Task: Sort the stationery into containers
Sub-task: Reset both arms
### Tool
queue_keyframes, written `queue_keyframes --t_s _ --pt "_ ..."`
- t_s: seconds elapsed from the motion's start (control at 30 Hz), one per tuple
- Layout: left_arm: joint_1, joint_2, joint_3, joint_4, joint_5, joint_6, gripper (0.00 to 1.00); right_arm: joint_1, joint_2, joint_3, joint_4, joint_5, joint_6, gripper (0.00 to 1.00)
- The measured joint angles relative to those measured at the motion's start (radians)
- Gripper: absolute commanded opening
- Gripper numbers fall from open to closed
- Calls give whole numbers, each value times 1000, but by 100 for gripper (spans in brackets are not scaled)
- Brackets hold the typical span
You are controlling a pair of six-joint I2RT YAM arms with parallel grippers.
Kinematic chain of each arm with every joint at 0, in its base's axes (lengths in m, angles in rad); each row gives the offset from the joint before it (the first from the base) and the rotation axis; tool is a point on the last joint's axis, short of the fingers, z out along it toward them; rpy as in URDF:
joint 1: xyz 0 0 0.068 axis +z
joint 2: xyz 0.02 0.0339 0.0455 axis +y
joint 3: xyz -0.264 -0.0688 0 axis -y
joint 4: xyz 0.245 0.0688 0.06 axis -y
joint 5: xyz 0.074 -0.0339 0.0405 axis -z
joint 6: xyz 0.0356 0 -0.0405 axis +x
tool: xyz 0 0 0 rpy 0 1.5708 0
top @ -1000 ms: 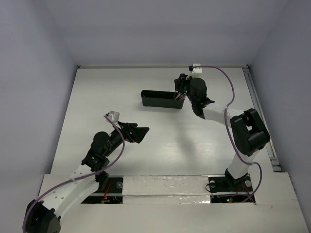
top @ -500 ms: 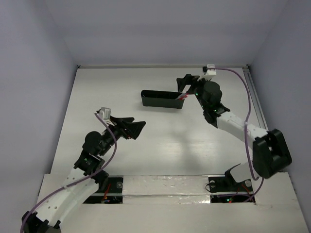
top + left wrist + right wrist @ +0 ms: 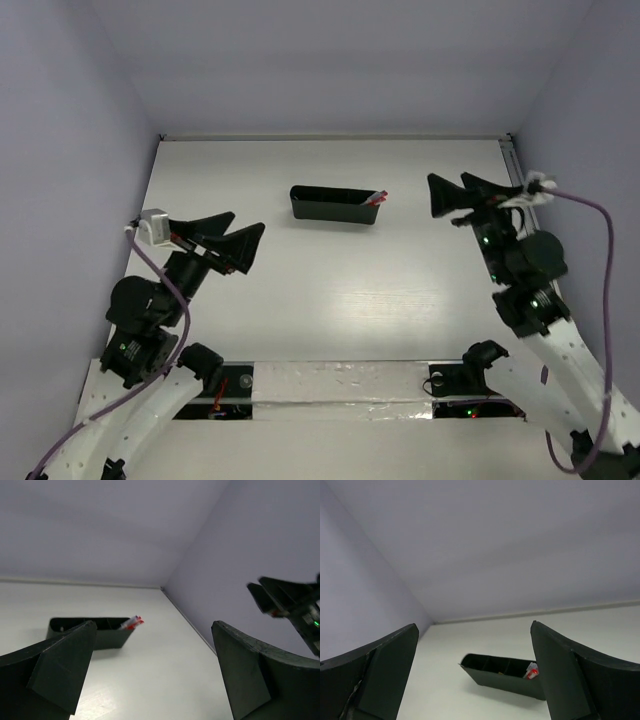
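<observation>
Hovered with the right gripper (image 3: 473, 625) spread wide, framing the long black tray (image 3: 492, 676) toward the bench's far edge, red pen tips (image 3: 533, 671) poking from its right end.

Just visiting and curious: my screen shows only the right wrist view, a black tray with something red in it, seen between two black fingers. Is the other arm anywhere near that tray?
Observer: No. From above, the left gripper hovers off to the left of the tray, apart from it, open and empty.
Operator: Is any stationery lying outside it?
Observer: None that the top view shows; the white table around it looks bare.
Operator: And where is my own arm?
Observer: The right gripper hovers to the tray's right, open, on the side where the red pen ends poke out.
</observation>
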Motion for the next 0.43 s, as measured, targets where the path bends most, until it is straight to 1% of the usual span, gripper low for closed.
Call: queue_keyframes --t_s 0.1,0.23,0.43 --pt "0 -3 77 -47 -53 40 99 0 -161 -13 -48 -2 5 100" --pt "0 -8 104 -82 -84 72 99 0 -304 -16 -83 26 7 100" --pt "0 -35 76 -108 -107 102 99 0 -314 -41 -190 45 12 100"
